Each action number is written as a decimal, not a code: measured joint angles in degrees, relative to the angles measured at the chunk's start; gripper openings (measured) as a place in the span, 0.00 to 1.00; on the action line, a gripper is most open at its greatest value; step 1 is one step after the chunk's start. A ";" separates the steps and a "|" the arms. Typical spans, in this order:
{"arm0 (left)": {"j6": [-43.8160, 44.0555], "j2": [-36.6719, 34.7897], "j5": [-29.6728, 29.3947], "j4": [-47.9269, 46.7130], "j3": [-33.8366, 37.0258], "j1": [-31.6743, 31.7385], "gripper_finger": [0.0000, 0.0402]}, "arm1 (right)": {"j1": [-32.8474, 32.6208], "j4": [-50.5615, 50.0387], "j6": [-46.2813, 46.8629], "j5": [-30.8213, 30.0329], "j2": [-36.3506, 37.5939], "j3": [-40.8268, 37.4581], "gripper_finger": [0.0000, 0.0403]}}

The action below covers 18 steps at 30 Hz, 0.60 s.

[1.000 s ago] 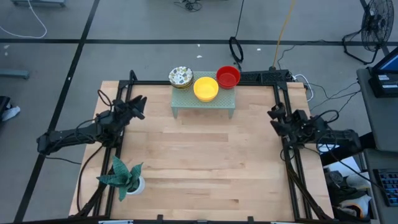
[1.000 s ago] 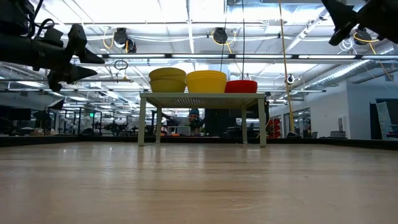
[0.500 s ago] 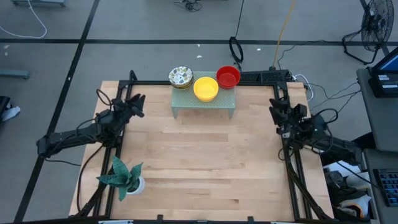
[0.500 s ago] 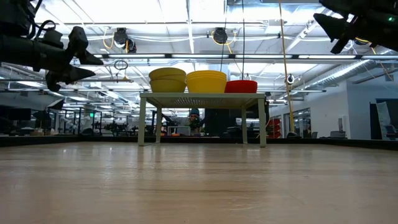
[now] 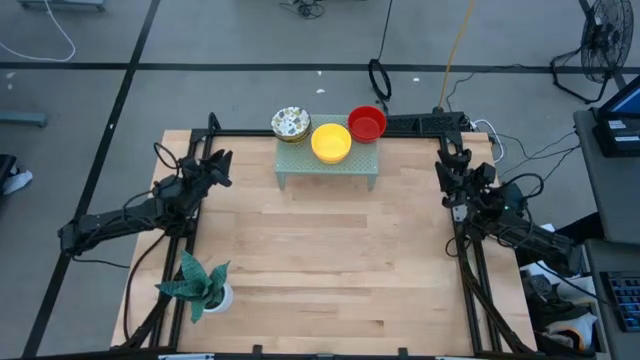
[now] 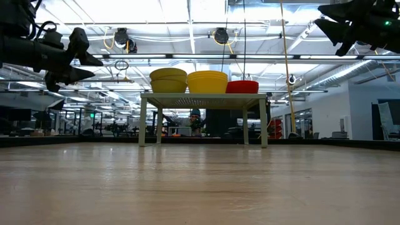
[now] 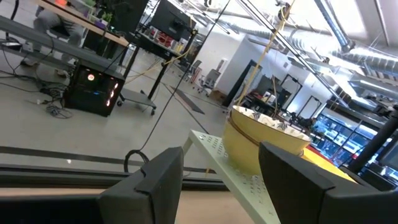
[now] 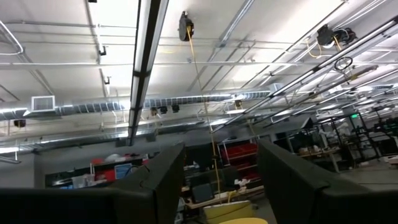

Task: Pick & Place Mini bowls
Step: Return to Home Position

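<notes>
High view with low and wrist views: two stacks of mini bowls (image 5: pixel 331 142) and a single red bowl are sitting side by side on a pale green perforated rack (image 5: pixel 330 170), which is standing at the far middle of the wooden worktop (image 5: pixel 330 260). The patterned stack (image 5: pixel 290 124) is occupying the rack's left end, the yellow stack (image 5: pixel 332 150) is sitting in the middle just beside it, and the red bowl (image 5: pixel 367 124) is resting at the right end. In the low view the bowls are showing in the same order along the rack's top, close together. The left claw (image 5: pixel 221 168) is hovering above the worktop near its left side, apart from the rack and pointing toward it. In the left wrist view its fingers (image 7: pixel 155 180) are spread wide and gripping nothing, with the patterned stack showing in the gap between them. The right claw (image 5: pixel 446 172) is hanging near the worktop's right side, raised high in the low view. Its fingers (image 8: pixel 161 180) are likewise parted and carrying nothing. A leafy plant (image 5: pixel 203 285) in a white pot is standing near the worktop's near left corner.
</notes>
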State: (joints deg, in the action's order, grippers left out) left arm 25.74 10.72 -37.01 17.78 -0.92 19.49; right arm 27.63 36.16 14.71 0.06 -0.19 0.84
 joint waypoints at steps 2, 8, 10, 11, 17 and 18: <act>0.00 0.00 0.00 0.00 0.00 0.00 0.53 | 0.24 0.00 0.01 -0.01 0.00 0.00 0.47; 0.00 0.00 0.00 0.00 0.01 0.00 0.53 | 0.55 0.00 0.00 -0.01 0.00 0.00 0.47; 0.00 0.01 0.00 0.00 0.01 0.00 0.53 | 0.55 0.00 -0.01 -0.01 0.00 0.00 0.46; 0.00 0.01 0.00 0.00 0.01 0.00 0.53 | 0.55 0.00 0.01 -0.01 0.00 0.00 0.47; 0.00 0.01 0.00 0.00 0.01 0.00 0.53 | 0.57 0.00 0.01 -0.01 0.01 0.00 0.47; 0.00 0.02 0.00 0.00 0.01 0.00 0.53 | 0.57 0.00 0.00 -0.01 0.02 0.00 0.47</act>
State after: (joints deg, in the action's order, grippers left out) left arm 25.74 10.74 -37.01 17.78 -0.91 19.49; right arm 28.21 36.16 14.72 0.05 -0.16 0.84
